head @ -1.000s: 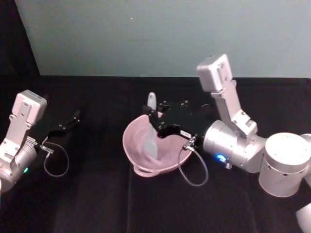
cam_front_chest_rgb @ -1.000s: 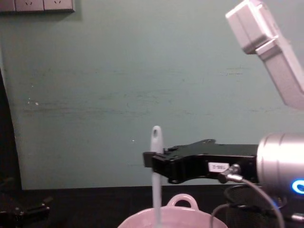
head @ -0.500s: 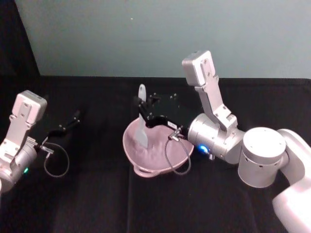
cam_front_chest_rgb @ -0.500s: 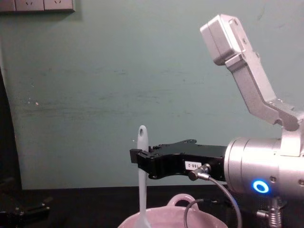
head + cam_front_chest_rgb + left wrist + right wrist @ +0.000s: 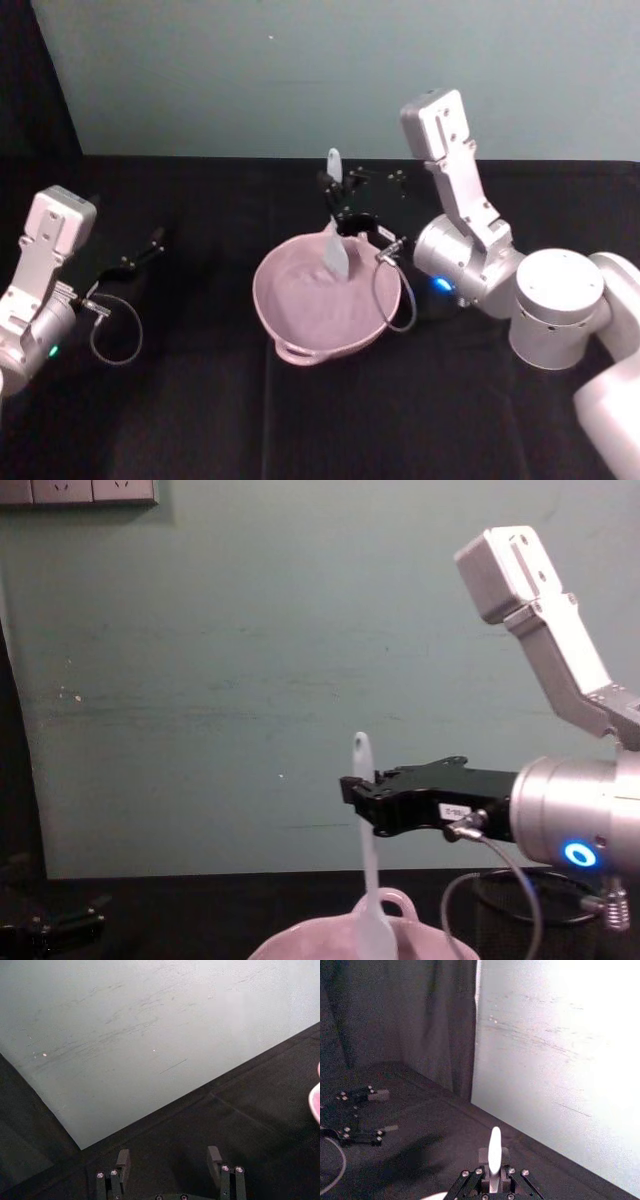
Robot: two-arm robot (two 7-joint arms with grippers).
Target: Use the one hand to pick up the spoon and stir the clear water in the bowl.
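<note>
Mid-table [image 5: 200, 400], nearest: pale pink bowl [image 5: 285, 310], white spoon [image 5: 336, 252] scoop-down inside by the far rim. Toward the left edge, left gripper [image 5: 169, 1157] parked low, jaws wide apart. Farthest back, right gripper [image 5: 358, 786] clamped on the near-upright spoon handle.

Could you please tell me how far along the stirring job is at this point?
Done: the spoon is picked up, clamped in the right gripper. In hand: its scoop is down inside the bowl with the handle upright, so stirring looks under way. Left: the rest of the stirring; how much remains cannot be told. The left gripper lies parked and open, far left.
</note>
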